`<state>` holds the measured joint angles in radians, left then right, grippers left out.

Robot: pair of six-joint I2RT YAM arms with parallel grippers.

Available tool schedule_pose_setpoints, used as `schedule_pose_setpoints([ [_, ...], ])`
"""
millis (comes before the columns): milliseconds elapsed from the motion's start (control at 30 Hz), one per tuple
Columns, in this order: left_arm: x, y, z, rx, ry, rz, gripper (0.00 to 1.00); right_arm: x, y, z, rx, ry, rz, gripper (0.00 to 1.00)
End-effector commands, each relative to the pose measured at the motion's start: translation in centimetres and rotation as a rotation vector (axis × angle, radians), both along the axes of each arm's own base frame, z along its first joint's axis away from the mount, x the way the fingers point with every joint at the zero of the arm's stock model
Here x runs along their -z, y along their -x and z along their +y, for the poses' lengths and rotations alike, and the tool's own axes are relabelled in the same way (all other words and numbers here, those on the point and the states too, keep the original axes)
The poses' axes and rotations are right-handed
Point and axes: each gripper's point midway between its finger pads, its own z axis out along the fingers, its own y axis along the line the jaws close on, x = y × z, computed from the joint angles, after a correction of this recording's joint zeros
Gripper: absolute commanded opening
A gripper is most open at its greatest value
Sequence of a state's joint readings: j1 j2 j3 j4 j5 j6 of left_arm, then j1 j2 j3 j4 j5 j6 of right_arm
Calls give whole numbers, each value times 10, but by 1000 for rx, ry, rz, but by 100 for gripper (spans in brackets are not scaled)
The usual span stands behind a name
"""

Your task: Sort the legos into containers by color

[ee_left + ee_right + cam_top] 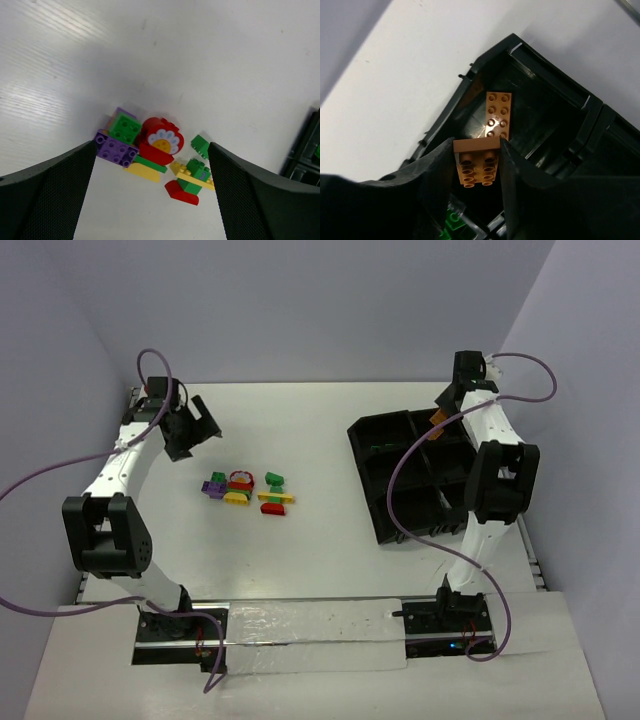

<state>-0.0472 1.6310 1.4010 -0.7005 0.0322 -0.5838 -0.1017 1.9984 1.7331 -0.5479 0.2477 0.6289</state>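
Legos [246, 488] sit heaped left of the counter's [320, 420] middle, to the right of my left gripper [151, 147], whose jaws stand wide apart around nothing. My right gripper [476, 146] is closed on an orange brick [476, 171], its long axis running along my fingers. It hangs over a far-row compartment of the tray [400, 532], toward the counter's far right corner. A second orange brick [497, 114] lies just beyond, lined up the same way. I judge a straight drop suffices. I can read no writing.
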Motion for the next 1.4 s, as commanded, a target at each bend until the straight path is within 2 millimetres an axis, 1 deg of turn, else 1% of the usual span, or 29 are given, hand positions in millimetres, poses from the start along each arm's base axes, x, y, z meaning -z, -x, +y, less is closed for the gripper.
schedule_pose_setpoints([
  [0,-16,-5,35,-109,-28,-31,99,-10,-13,-5,-4,32,-24,55],
  [33,-11,-6,42,-133,-32,-14,99,-7,-17,-3,-20,24,-21,66],
  [67,-8,-7,46,-151,-27,-4,99,-7,-19,-2,-27,20,-20,71],
  [133,-4,-11,62,-213,-7,16,99,-7,-23,1,-42,10,-19,76],
  [200,5,-17,76,-272,-25,46,99,-10,-24,4,-57,4,-29,77],
  [233,13,-19,79,-298,-33,76,99,-14,-24,6,-63,-1,-37,77],
  [300,10,-32,92,-349,-75,66,97,-23,-22,11,-78,-8,-53,77],
  [367,14,-43,101,-371,-112,69,94,-28,-18,19,-97,-22,-62,77],
  [400,23,-51,108,-378,-149,76,92,-39,-16,30,-129,-43,-91,77],
  [433,30,-59,112,-387,-164,75,91,-46,-15,36,-144,-47,-110,77],
  [467,28,-70,118,-410,-170,63,91,-56,-12,50,-177,-55,-127,77],
  [500,30,-80,122,-431,-164,69,91,-64,-8,58,-198,-51,-137,77],
  [567,50,-98,123,-450,-141,101,92,-76,-1,74,-233,-36,-152,77],
  [600,38,-112,125,-458,-134,62,94,-80,5,82,-250,-33,-158,77],
  [633,38,-120,126,-460,-132,52,95,-78,7,92,-268,-35,-153,77],
  [667,37,-128,128,-463,-128,41,97,-88,13,100,-287,-46,-178,77],
  [700,36,-140,134,-471,-114,25,99,-92,17,116,-333,-79,-202,77],
  [733,38,-144,136,-472,-104,28,99,-94,20,124,-360,-96,-213,77],
  [767,42,-153,142,-485,-92,22,99,-92,23,135,-382,-106,-210,77],
  [800,47,-156,146,-496,-86,30,99,-96,26,142,-400,-107,-216,77],
  [933,65,-162,153,-510,-79,44,99,-105,34,162,-445,-111,-223,78],
  [1033,71,-167,154,-502,-74,29,99,-108,37,167,-458,-119,-228,78],
  [1067,76,-172,153,-484,-62,14,99,-108,38,168,-460,-121,-226,78],
  [1200,88,-186,124,-361,62,-12,99,-103,42,170,-473,-124,-203,78],
  [1300,94,-190,110,-310,95,-26,98,-95,46,171,-477,-124,-181,78],
  [1367,98,-190,96,-253,125,-29,98,-89,50,170,-475,-127,-169,78],
])
